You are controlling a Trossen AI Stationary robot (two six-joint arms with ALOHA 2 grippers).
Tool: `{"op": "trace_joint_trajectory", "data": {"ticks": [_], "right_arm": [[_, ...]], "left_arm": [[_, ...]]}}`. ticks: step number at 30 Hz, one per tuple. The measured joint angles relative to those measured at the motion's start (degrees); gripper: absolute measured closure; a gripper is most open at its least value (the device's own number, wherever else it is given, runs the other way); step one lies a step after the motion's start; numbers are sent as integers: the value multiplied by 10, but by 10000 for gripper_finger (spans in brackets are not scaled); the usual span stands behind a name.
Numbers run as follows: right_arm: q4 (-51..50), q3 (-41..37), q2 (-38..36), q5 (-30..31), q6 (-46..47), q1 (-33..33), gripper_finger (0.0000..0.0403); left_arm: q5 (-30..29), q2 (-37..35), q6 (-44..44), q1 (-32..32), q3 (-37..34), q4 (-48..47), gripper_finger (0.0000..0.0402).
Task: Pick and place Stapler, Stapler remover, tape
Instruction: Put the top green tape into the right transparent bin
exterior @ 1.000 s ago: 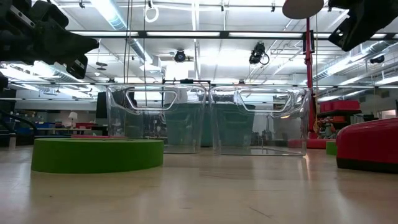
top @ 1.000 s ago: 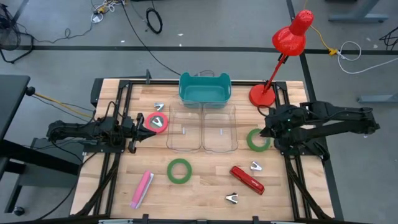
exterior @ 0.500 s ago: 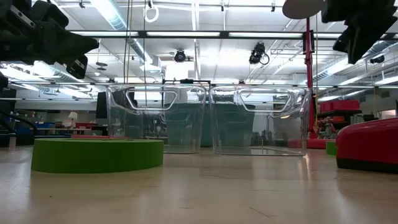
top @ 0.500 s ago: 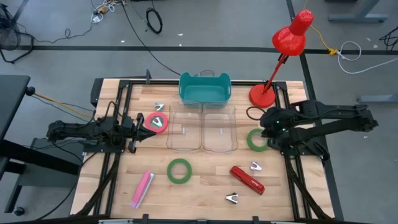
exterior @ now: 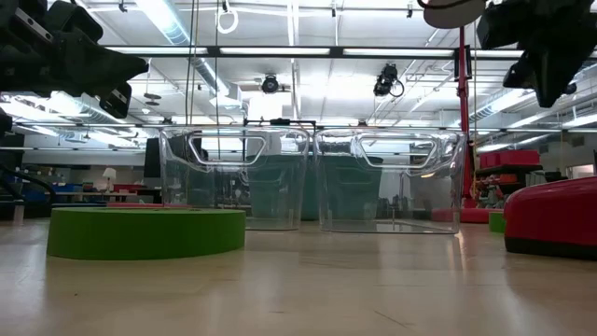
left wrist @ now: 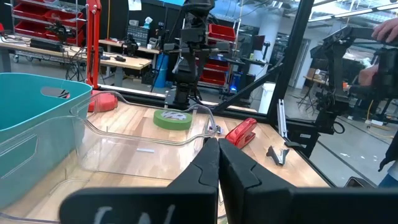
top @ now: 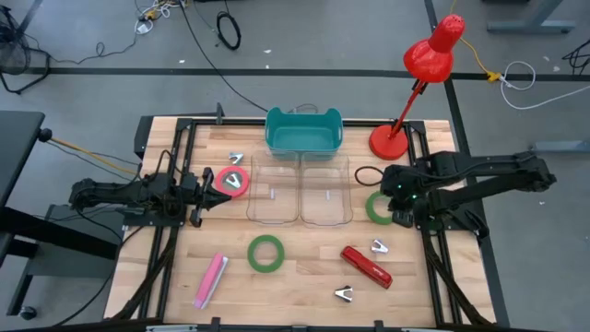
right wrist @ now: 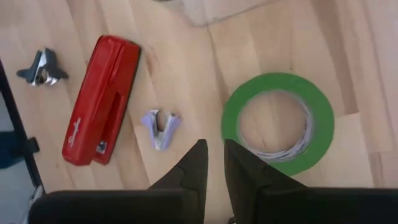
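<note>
A green tape roll [top: 380,207] [right wrist: 278,123] lies flat on the table's right part, and my right gripper [top: 398,196] [right wrist: 214,155] hangs above it, pointing steeply down, open by a narrow gap with nothing between its fingers. A second green roll [top: 265,253] lies at centre front and a red-pink roll [top: 232,181] at the left, just ahead of my shut left gripper [top: 198,198] [left wrist: 217,149], which points level. The red stapler [top: 367,266] [right wrist: 99,99] and a staple remover [top: 379,246] [right wrist: 160,127] lie flat near the right front.
Two clear bins [top: 274,191] [top: 326,191] stand mid-table with a teal bin [top: 304,129] behind them. A red desk lamp [top: 389,140] stands at the far right. A pink stapler [top: 210,279] and three more staple removers [top: 345,294] [top: 236,159] lie on the wood.
My right gripper has shifted slightly toward the table's front, sinking a little and tipping further downward over the right green tape roll. Nothing on the table has moved.
</note>
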Motion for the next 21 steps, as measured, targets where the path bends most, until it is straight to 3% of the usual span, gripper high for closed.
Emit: {"op": "trace_joint_trajectory", "data": {"ticks": [9,21], "right_arm": [[11,-34,0,1,-4,71,346],[113,-125,0,11,-1,151,346]], "left_arm": [[0,0,0,0,0,0,399],[0,0,0,0,0,0,399]]}}
